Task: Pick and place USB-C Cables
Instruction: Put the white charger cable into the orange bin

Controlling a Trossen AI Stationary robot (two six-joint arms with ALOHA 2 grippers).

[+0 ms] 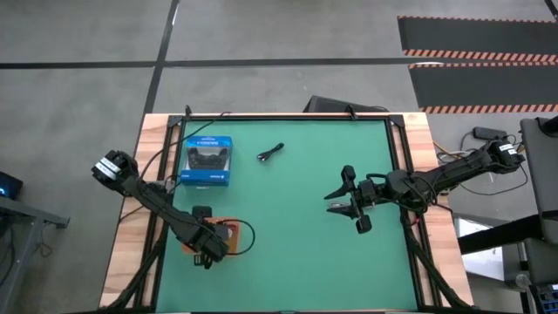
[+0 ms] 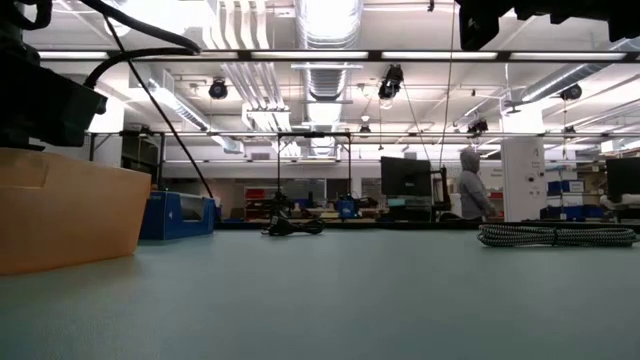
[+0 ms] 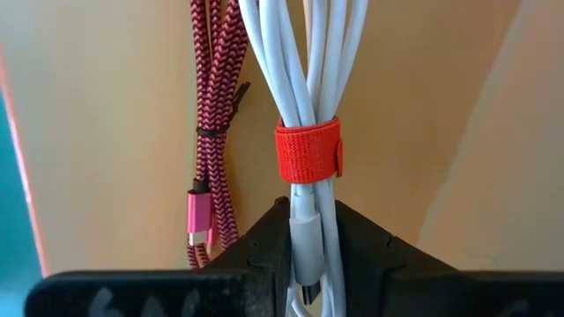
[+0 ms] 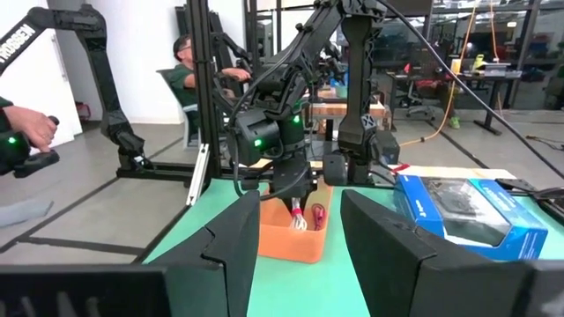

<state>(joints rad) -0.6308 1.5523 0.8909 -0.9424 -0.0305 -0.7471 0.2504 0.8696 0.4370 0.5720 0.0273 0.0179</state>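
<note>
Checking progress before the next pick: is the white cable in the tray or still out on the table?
In: the white cable lies over the orange tray, between the left gripper fingers.

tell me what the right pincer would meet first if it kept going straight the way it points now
Judging by its wrist view, the right pincer, open, points at the orange tray under the left pincer. It would likely meet the tray's near wall first; depth is uncertain, and only bare table lies between.

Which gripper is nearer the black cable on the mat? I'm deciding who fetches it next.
Right. The right gripper hovers mid-table, well off from the black cable near the far edge. The left gripper is farther, over the tray, fingers around a white cable.
</note>
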